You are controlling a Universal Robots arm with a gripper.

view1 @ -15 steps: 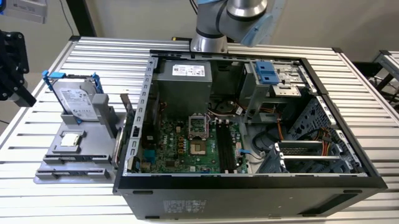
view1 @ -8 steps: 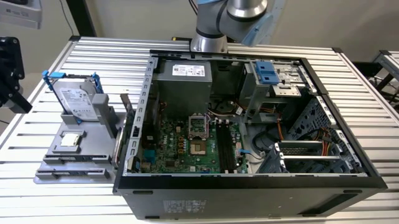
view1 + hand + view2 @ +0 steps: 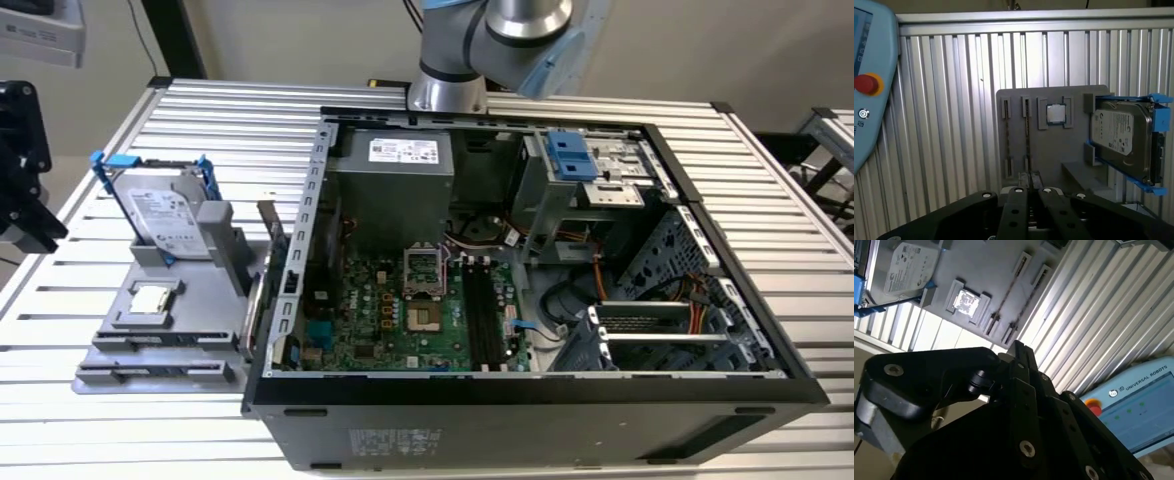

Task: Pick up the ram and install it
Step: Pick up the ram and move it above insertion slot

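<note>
ram (image 3: 1027, 135): stood on edge in a slot of the gray holder (image 3: 1054, 150), next slot over from the holder's chip (image 3: 1056, 114)
fingers (image 3: 1016, 205): pressed together, empty, hovered off the holder's slot end
handling: likely light, stiff, thin, fragile; best pinched on flat faces mid-length, above the holder

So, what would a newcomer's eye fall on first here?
The open computer case with its green motherboard dominates the slatted table. On the exterior view's left, a grey holder carries a blue-railed hard drive and two ram sticks, which the first wrist view shows beyond the pincer.
</note>
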